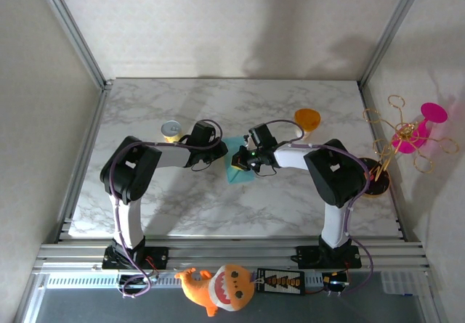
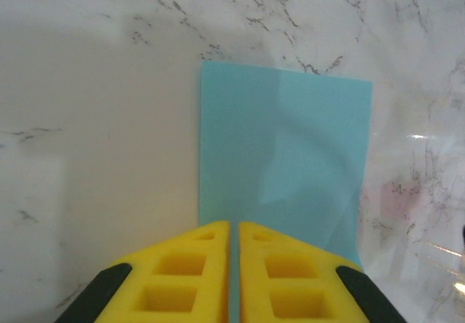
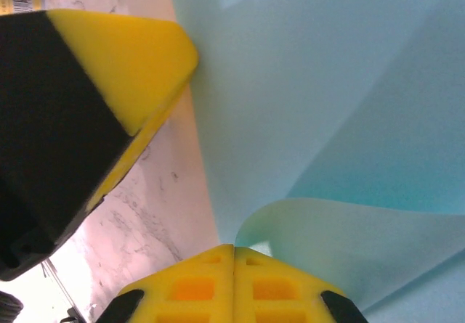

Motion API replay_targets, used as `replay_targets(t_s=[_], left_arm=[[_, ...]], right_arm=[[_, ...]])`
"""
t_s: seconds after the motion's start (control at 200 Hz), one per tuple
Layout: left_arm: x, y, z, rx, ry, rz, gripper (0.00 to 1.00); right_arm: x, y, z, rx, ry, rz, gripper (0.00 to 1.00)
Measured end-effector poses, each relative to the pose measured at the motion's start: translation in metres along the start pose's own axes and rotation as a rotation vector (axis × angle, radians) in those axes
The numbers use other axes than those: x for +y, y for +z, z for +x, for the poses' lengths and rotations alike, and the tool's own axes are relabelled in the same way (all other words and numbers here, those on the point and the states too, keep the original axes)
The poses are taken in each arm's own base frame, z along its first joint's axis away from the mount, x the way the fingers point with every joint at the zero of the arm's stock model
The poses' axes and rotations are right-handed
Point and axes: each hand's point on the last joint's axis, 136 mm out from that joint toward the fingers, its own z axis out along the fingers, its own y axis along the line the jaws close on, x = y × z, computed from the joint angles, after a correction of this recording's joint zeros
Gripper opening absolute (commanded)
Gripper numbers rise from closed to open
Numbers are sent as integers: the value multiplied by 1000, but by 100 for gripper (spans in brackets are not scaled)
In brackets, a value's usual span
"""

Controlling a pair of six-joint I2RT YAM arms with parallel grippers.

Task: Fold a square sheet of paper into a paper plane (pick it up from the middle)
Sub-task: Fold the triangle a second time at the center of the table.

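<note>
Top external view: the blue sheet of paper [image 1: 240, 177] is sitting on the tabletop [image 1: 182, 207] between both hands; the left hand [image 2: 234, 225] is hovering at its edge, the right hand [image 3: 233, 249] is clamping a curling flap.

A robotics lab test cell: a marble-patterned bench [image 1: 218, 207] boxed in by plain white panels [image 1: 218, 25] and aluminium framing [image 1: 80, 47], with two robot arms [image 1: 127, 192] bolted to a slotted rail [image 1: 232, 252] at 6 o'clock, beside a wiring board [image 1: 280, 281] and an orange plush toy [image 1: 218, 288].
</note>
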Motion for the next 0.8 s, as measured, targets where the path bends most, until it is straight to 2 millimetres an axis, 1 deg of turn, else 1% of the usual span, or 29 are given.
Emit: replay_targets(t_s=[0.185,0.581,0.801], left_arm=[[0,0,0,0,0,1,11],[0,0,0,1,0,-1,11],[0,0,0,1,0,0,11]], right_arm=[[-4,3,1,6,9,9,2],[0,3,-3,-10,11,-9,2],[-3,6,-2,-6,16,-4,2]])
